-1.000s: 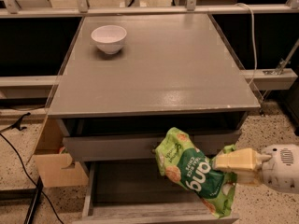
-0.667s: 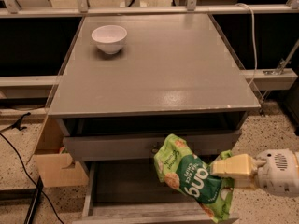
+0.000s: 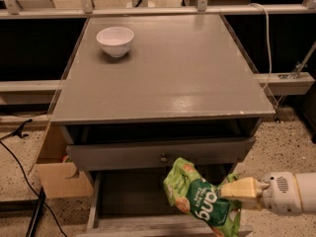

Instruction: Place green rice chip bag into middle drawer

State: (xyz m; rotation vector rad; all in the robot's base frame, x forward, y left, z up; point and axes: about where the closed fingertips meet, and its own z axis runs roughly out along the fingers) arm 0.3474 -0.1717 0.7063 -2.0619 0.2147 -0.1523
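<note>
Gripper (image 3: 229,189) was at the right front of the middle drawer (image 3: 123,194), fingers clamped on the green rice chip bag (image 3: 197,201). The bag hung tilted off the gripper's tip, toward the drawer's centre, over the right front part of the open drawer. Whether it touched the drawer floor couldn't be told.

Step in hand, as judged: lowering the bag in. To do it well, carry it toward the drawer's middle, clear of the front wall and of the knobbed drawer front (image 3: 163,154) just above the drawer. Release only once the bag rests on the floor.
</note>
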